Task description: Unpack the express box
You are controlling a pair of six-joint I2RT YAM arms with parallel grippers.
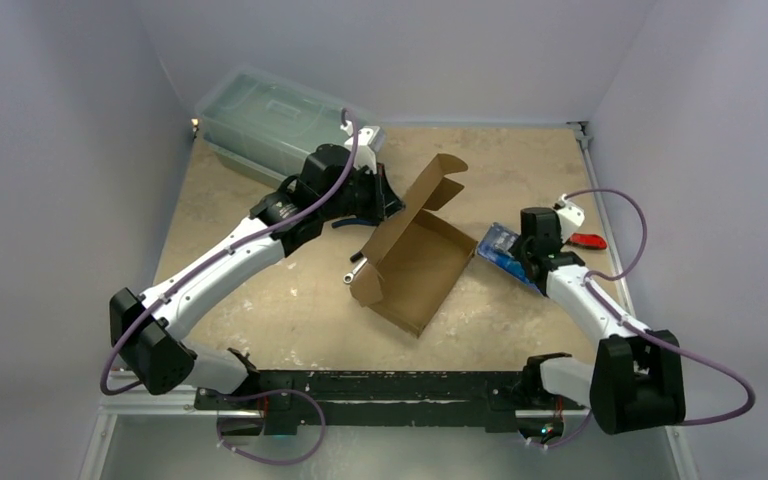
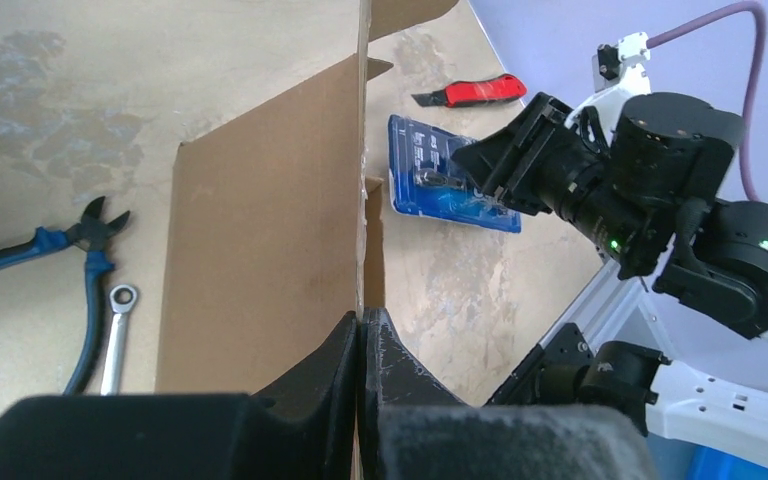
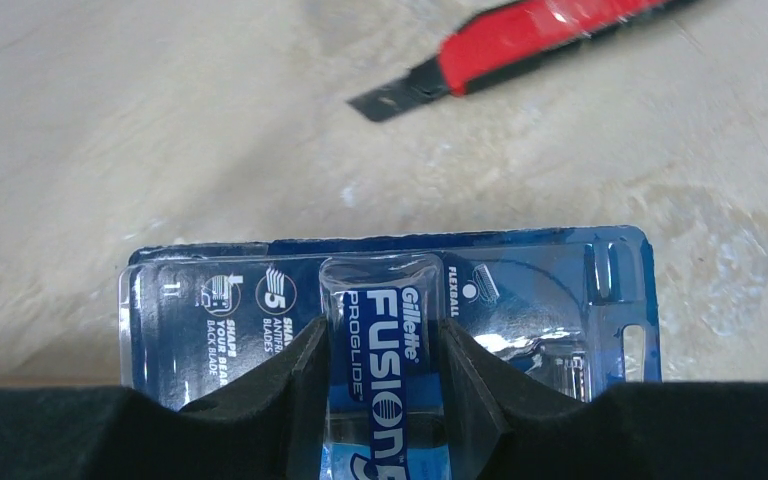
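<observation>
We find the express box around the middle of the table, a flat tray of plain brown corrugated cardboard with its tuck-flap lid open and standing up towards the far edge. The inside we can see is bare board, matte and unprinted. The left gripper has its dark, scuffed fingers pressed together on a thin cardboard panel of the box, seen almost edge-on from the left wrist, so it pinches that panel at the box's far-left side.

Just right of the box, towards the right edge of the table, the right gripper grips a razor pack: a glossy blue card under a clear moulded plastic blister, rectangular with rounded corners. Its two black wedge-shaped fingers sit either side of the raised bubble that runs down the middle of the pack. Beyond the pack, close to the right edge, lies a utility knife with a shiny red body and a dark snap-off blade tip.

Left of the box, blue-handled pliers and a slim bright metal wrench with a ring end lie side by side on the mottled beige tabletop. A large translucent grey-green plastic container with a lid fills the far left corner
</observation>
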